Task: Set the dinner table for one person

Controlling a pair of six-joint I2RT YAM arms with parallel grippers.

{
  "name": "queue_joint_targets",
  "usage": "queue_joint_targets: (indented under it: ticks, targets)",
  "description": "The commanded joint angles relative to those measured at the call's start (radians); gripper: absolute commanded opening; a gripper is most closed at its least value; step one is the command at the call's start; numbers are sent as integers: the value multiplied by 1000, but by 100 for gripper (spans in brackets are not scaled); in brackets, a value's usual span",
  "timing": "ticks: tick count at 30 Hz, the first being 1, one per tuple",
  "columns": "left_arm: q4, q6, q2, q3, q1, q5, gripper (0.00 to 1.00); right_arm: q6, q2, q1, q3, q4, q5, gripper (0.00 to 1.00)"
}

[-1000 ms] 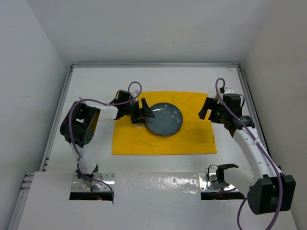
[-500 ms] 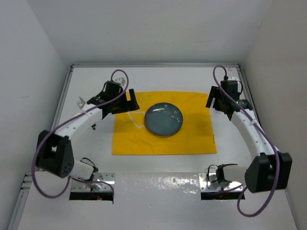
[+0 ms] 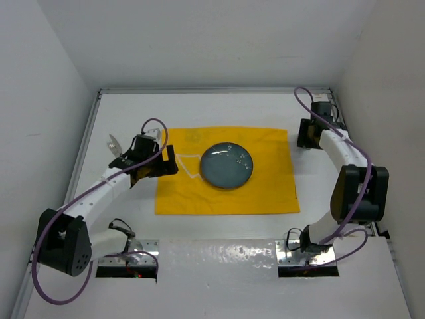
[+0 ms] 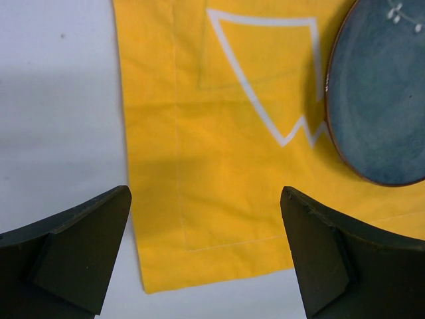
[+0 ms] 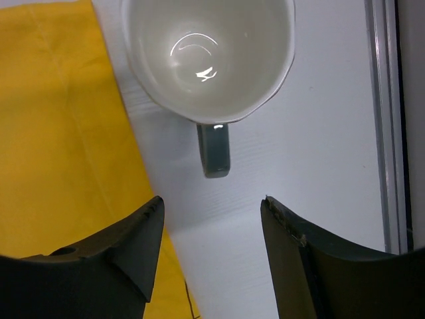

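The white dinner table [image 3: 219, 109] carries a yellow placemat [image 3: 226, 199] with a round blue plate [image 3: 227, 166] on it. My left gripper [image 3: 163, 163] is open and empty, low over the mat's left edge. In the left wrist view the left gripper [image 4: 204, 194] frames the mat's corner [image 4: 199, 219], with the plate [image 4: 378, 100] at upper right. My right gripper [image 3: 306, 135] is open and empty by the mat's right edge. In the right wrist view the right gripper [image 5: 212, 199] sits just short of the grey handle of a cup [image 5: 209, 53], white inside and upright on the table.
A silver utensil [image 3: 113, 142] lies on the table left of the left arm. Metal rails [image 3: 212, 90] and white walls close in the tabletop. The cup is hidden under the right wrist in the top view.
My left gripper has drawn back left from the plate to the mat's left edge. My right arm has swung out and back, past the mat's right edge, over the cup.
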Motion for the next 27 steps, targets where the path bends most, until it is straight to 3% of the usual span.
queue_joint_targets:
  ticks: [1,17,20,27]
  targets:
    - [79,26,-60,-23,18,-12,94,-48,21,-46,64,54,-74,58]
    - [105,46,-37,-26,60,-12,94,-116,188,-89,107,112,-150,43]
    - [111,44,-29,-27,65,16,94,-135,201,-92,103,127,-141,36]
    - [114,46,-23,-27,68,25,94,-180,205,-93,107,135,-151,9]
